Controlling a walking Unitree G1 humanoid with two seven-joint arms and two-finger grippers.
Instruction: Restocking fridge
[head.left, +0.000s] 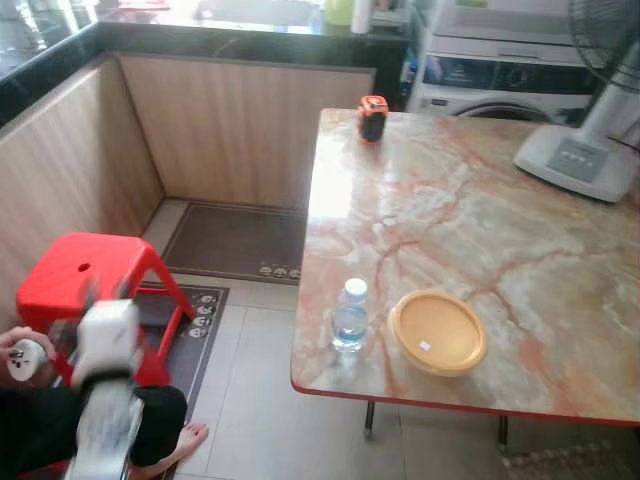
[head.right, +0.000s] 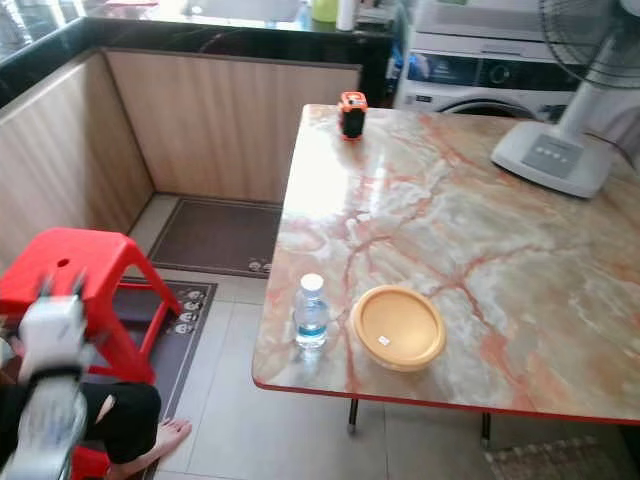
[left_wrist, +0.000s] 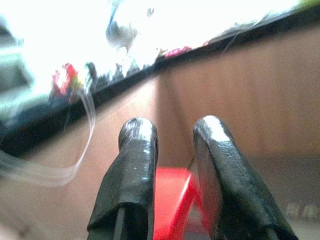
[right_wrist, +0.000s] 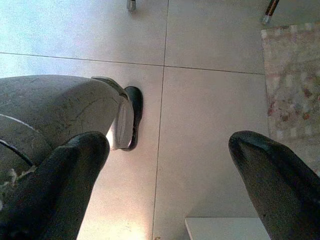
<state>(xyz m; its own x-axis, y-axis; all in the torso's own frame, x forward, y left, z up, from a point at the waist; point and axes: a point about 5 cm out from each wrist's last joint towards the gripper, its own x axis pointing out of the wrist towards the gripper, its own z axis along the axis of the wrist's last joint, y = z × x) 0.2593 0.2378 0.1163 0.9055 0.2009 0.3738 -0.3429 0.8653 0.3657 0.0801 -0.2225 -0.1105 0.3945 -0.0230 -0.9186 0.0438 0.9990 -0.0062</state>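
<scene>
Marble table: the pink-veined marble-topped table with a red edge (head.left: 470, 230) carries everything that looks like stock, and no fridge can be seen from where I stand.
Water bottle: a small clear plastic water bottle with a white cap (head.left: 350, 317) stands upright near the table's front edge, untouched.
Yellow lid: a round yellow plastic container lid or shallow bowl (head.left: 437, 331) lies just beside the bottle, apart from it.
Orange object: a small orange and black object (head.left: 372, 117) sits at the far edge of the table; I cannot tell what it is.
Left gripper: the left gripper (left_wrist: 172, 180) is raised off the table to the left, blurred, above a red plastic stool (head.left: 85, 275); its two black fingers stand a narrow gap apart with nothing between them.
Right gripper: the right gripper (right_wrist: 180, 165) hangs idle over the pale tiled floor (right_wrist: 210, 110), fingers spread wide and empty.
Person: someone sits low at the left, a hand (head.left: 22, 356) and a bare foot (head.left: 185, 437) showing.
Progress: by my reckoning nothing is picked up yet; the bottle looks like the first item to fetch, and the carrying and stowing are all left.
</scene>
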